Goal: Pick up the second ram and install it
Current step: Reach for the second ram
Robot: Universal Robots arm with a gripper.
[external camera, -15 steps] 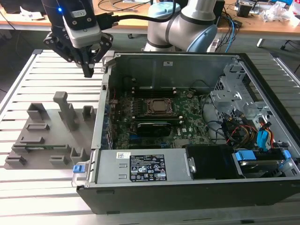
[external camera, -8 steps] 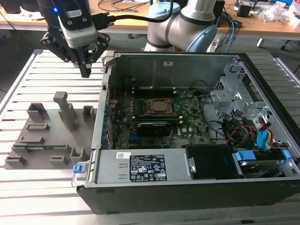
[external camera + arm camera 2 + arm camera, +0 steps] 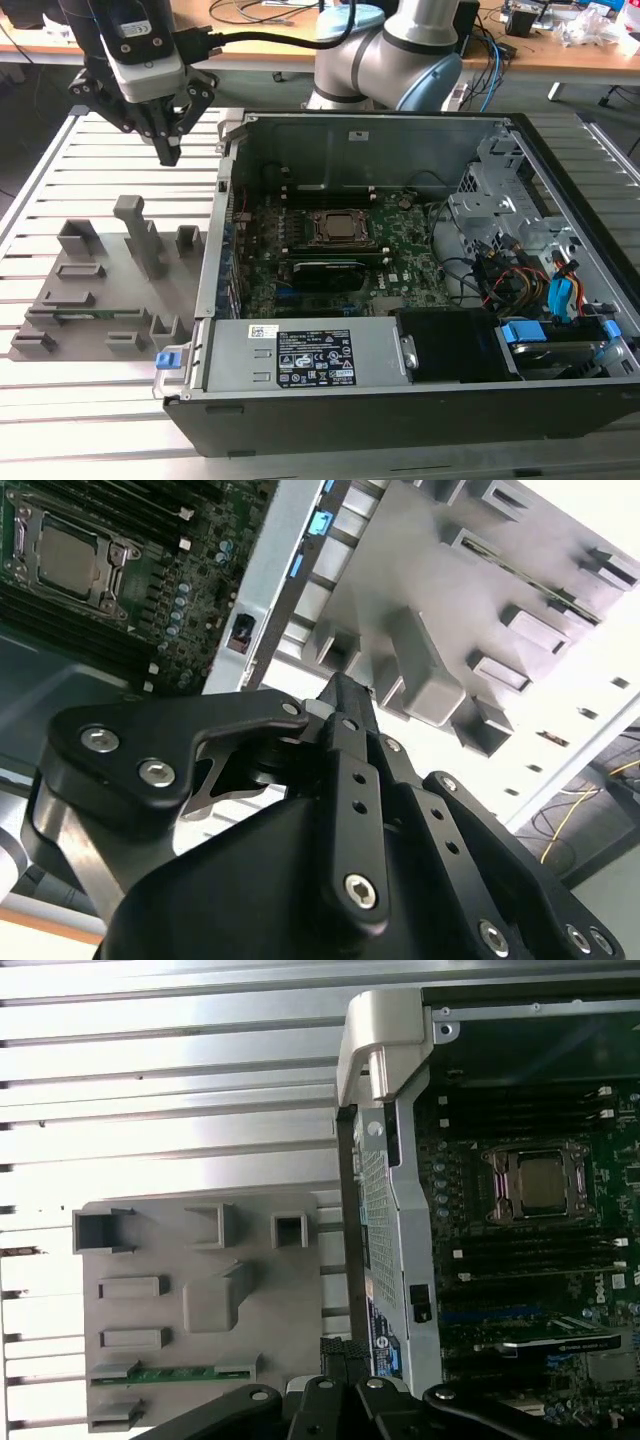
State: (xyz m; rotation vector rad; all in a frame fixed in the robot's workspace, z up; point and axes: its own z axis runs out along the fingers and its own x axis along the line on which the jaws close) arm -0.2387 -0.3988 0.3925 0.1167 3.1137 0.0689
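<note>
The second ram [image 3: 84,316] is a thin green stick lying in a slot of the grey holder tray [image 3: 100,290], near that tray's front edge. The first wrist view has it as a green strip [image 3: 175,1372] between two grey clips. My gripper [image 3: 168,150] hangs above the slatted table behind the tray, well above and beyond the ram. Its black fingers [image 3: 345,695] are pressed together, shut with nothing between them. The open computer case [image 3: 400,420] lies to the exterior view's right, with the motherboard's CPU socket [image 3: 340,228] and dark memory slots beside it.
The grey tray carries a tall post [image 3: 140,235] and several low blocks. The case's raised side wall [image 3: 215,250] stands between tray and motherboard. Cables and drive bays [image 3: 530,280] fill the case's right end. A desk with wires [image 3: 290,15] runs behind.
</note>
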